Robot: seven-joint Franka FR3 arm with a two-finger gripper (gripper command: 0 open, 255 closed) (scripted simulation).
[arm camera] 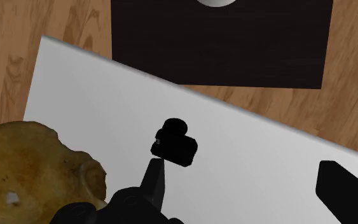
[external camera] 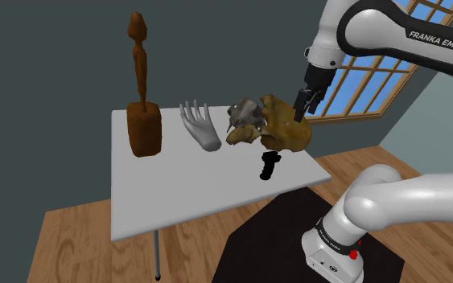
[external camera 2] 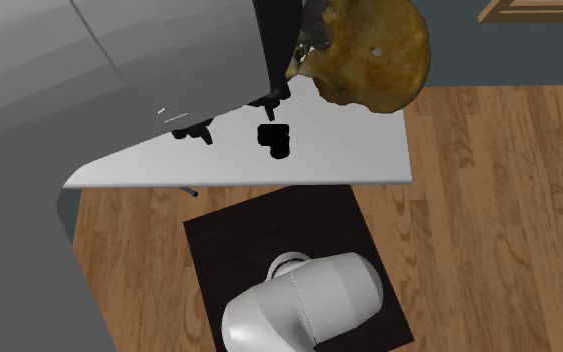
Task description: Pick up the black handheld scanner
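Pincer spread wide, gripping nothing, up over the white table! Across the shoulder view from the left: brown carved figure, grey hand model, brownish bony lump, then the black scanner (lying near the table's stand-side edge), just beside that lump.

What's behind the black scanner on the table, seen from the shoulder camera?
A yellow-brown, bone-like lump sits just behind the black scanner on the white table. The lump covers the tabletop farther back, so anything lying there cannot be seen.
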